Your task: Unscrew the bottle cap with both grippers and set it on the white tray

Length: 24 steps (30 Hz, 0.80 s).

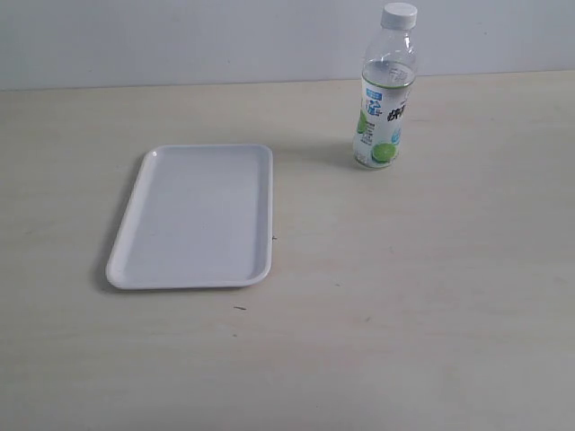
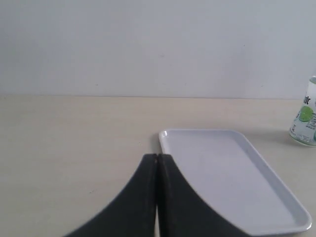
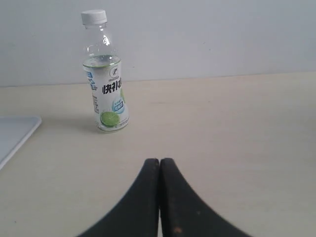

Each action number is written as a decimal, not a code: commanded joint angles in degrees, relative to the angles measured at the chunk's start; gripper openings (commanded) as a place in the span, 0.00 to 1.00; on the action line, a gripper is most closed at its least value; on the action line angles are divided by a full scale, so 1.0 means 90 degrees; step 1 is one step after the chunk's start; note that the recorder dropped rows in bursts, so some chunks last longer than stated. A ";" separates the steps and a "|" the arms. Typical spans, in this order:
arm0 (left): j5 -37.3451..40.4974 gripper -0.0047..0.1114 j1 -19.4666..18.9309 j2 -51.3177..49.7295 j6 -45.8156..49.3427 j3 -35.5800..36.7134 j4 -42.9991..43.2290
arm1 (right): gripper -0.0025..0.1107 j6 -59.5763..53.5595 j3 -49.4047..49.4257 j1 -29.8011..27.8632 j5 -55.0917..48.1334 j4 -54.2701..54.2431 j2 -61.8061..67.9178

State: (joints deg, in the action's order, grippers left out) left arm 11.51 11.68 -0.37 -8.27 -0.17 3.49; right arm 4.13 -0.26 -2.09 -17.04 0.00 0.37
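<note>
The clear bottle point(image 1: 384, 99) with a lime label stands upright at the back right of the table, its white cap point(image 1: 399, 14) screwed on top. The white tray point(image 1: 194, 215) lies flat to its left with nothing on it. Neither arm shows in the exterior view. My left gripper point(image 2: 157, 157) is shut with nothing held, hovering near the tray's point(image 2: 232, 177) corner; only the bottle's base point(image 2: 306, 123) shows there. My right gripper point(image 3: 159, 161) is also shut with nothing in it, well short of the bottle point(image 3: 106, 84) and its cap point(image 3: 94, 17).
The beige table point(image 1: 404, 296) runs back to a plain pale wall point(image 1: 180, 36). A corner of the tray point(image 3: 12, 133) shows in the right wrist view. Small dark specks point(image 1: 240, 308) lie near the tray's front edge.
</note>
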 commanded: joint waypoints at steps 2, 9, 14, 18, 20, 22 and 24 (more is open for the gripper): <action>-0.0131 0.04 0.0031 0.0042 -0.0058 0.0019 -0.0085 | 0.02 -0.0007 0.0029 0.0015 0.0038 -0.0044 -0.0041; -0.0131 0.04 0.0031 0.0042 -0.0047 0.0019 -0.0085 | 0.02 0.0391 0.0029 0.0015 0.1438 -0.0821 -0.0041; -0.0131 0.04 0.0031 0.0042 -0.0034 0.0019 -0.0085 | 0.02 -0.0258 0.0029 0.0015 0.1424 -0.0212 -0.0041; -0.0131 0.04 0.0031 0.0042 -0.0034 0.0019 -0.0085 | 0.02 -0.1076 0.0029 0.0015 0.1424 0.0584 -0.0041; -0.0131 0.04 0.0031 0.0042 -0.0034 0.0019 -0.0085 | 0.02 -0.1557 0.0029 0.0015 0.1424 0.0950 -0.0041; -0.0131 0.04 0.0031 0.0042 -0.0034 0.0019 -0.0085 | 0.02 -0.2038 0.0029 0.0015 0.1454 0.1116 -0.0041; -0.0131 0.04 0.0031 0.0042 -0.0034 0.0019 -0.0085 | 0.02 -0.2351 0.0029 0.0015 0.1715 0.1191 -0.0041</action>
State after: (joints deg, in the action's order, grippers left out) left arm 11.04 11.68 -0.37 -8.27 -0.17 3.31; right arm -12.09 -0.26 -2.09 -4.65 8.64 0.37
